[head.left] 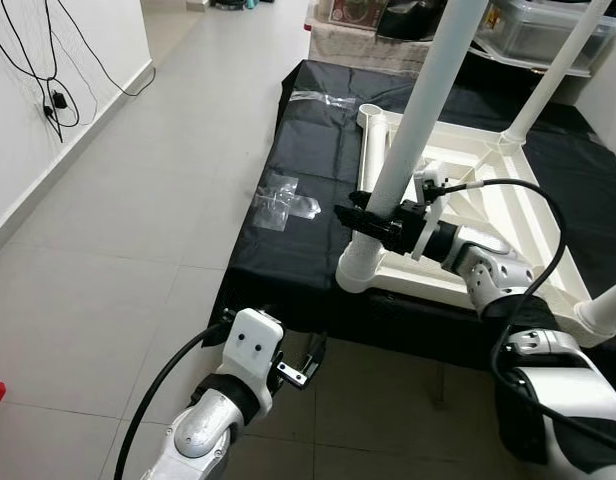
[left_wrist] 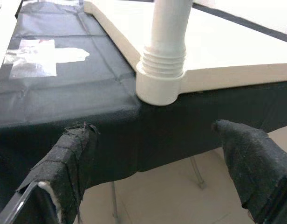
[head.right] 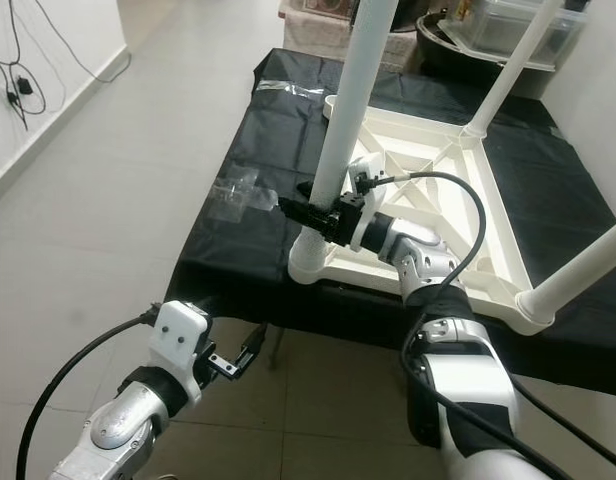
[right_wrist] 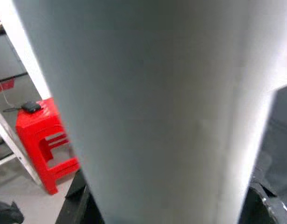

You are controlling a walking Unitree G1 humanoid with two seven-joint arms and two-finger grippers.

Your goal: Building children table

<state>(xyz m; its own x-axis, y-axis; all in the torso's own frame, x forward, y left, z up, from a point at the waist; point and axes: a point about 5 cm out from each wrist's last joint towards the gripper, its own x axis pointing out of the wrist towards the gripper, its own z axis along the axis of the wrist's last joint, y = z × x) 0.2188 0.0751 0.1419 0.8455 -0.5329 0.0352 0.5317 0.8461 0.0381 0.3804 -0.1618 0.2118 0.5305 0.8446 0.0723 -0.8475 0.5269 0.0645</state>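
Observation:
A white children's table (head.left: 420, 281) lies upside down on a black-covered bench (head.left: 308, 130). Its near-left leg (head.left: 418, 100) stands upright in the corner socket (left_wrist: 160, 84). My right gripper (head.left: 372, 221) is shut on that leg just above the socket, and the leg (right_wrist: 157, 107) sits close up in the right wrist view. Two more legs (head.left: 560, 68) (head.left: 604, 306) stand at the right corners. The table's far-left corner socket is empty. My left gripper (left_wrist: 162, 163) is open with nothing between its fingers, low in front of the bench edge (head.left: 306, 362).
Clear tape is stuck on the black cloth left of the table. Storage boxes (head.left: 538, 30) stand behind the bench. Cables (head.left: 53, 100) hang on the left wall. A red stool (right_wrist: 43, 140) stands on the floor. Open tiled floor (head.left: 138, 250) lies to the left.

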